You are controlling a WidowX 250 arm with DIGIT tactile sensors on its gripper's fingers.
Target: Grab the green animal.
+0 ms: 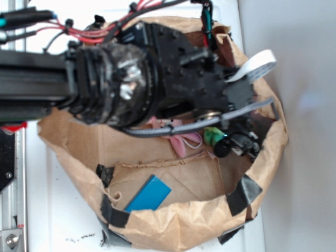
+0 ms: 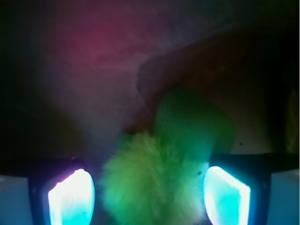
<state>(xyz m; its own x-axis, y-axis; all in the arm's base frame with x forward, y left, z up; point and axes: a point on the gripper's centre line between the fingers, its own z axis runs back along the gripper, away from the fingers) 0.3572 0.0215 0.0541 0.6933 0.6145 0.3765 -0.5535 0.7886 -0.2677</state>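
Exterior view, left to right: rail and black arm (image 1: 105, 79) reach in from the left over a crumpled brown paper bag (image 1: 173, 226) patched with black tape. A blue flat card (image 1: 148, 193) lies on the bag floor, left of centre. Pink plush (image 1: 181, 140) shows under the arm. Just right of it a patch of green, the green animal (image 1: 212, 136), sits tucked beneath the wrist, right of centre in the bag. The gripper (image 1: 239, 144) is down at that spot; its tips are hidden there.

Wrist view, left to right: left pad (image 2: 71, 197) glows bright, a clear gap, then the fuzzy yellow-green body of the green animal (image 2: 150, 187), then the right pad (image 2: 227, 194). The smooth darker head rises up and to the right from the body, toward the right pad.

Jaws stand wide, holding nothing. The toy sits between them, a bit nearer the right pad, seemingly touching it or just short of it; blur prevents certainty.

Judgement: the body lies straight ahead, inside the opening, so closing should catch the fuzz. Long axis seems to run away from the camera, tilted right.

No brand, label or writing readable in either view
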